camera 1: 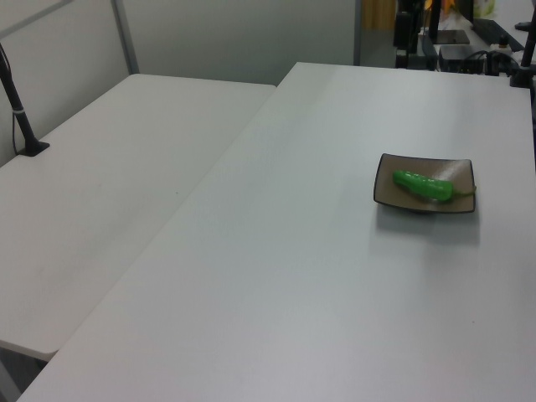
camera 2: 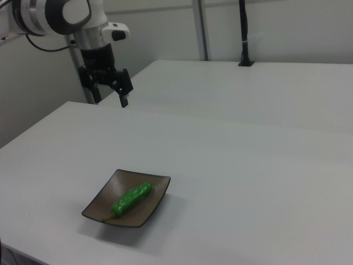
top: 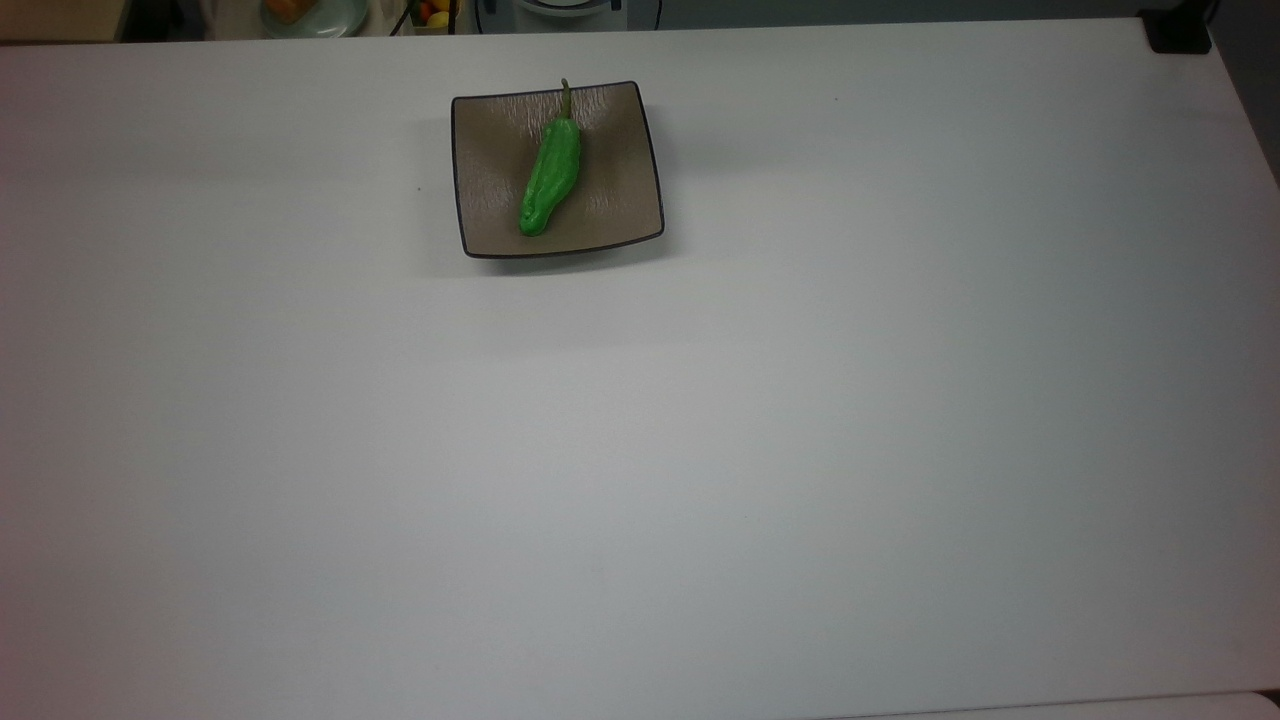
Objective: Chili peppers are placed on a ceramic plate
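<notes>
The green chili pepper [top: 548, 180] lies diagonally across the square brown ceramic plate [top: 485, 140], its stem toward the top view's upper edge. In the left view the pepper [camera 1: 421, 185] rests on the plate [camera 1: 459, 172] at the right side of the table. The right view shows the pepper [camera 2: 131, 199] on the plate [camera 2: 102, 203] near the table's front left corner. High above it hangs my gripper [camera 2: 109, 95], open, with nothing between its fingers and well apart from the plate.
A second white table [camera 1: 126, 167] adjoins the work table, with a black post [camera 1: 21, 117] standing on it. A black clamp [top: 1178, 35] sits at the top view's upper right corner. A pale bowl [top: 310, 12] lies beyond the far edge.
</notes>
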Controlling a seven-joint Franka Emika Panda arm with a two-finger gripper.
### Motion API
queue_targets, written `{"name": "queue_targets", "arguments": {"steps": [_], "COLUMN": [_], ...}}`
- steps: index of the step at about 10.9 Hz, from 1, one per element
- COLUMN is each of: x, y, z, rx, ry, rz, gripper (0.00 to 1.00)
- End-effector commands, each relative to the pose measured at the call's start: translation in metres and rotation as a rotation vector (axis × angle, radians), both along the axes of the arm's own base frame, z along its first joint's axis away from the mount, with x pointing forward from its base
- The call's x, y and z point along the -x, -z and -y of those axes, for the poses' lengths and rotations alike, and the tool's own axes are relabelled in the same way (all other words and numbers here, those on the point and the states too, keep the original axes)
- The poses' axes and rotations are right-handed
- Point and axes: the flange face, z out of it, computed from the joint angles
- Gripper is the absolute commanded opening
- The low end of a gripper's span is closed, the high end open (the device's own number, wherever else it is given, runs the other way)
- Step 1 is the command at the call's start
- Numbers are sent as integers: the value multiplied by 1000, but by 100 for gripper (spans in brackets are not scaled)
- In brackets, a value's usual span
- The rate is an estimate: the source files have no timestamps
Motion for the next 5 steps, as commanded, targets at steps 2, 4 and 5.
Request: {"name": "queue_targets", "arguments": {"steps": [2, 4, 5], "x": [-11, -11, -11], "y": [13, 15, 15], "z": [2, 1, 1], "rx": [-65, -69, -69], "ry": [-94, -91, -96], "rz": [74, 69, 68], "gripper": [100, 100, 100]}}
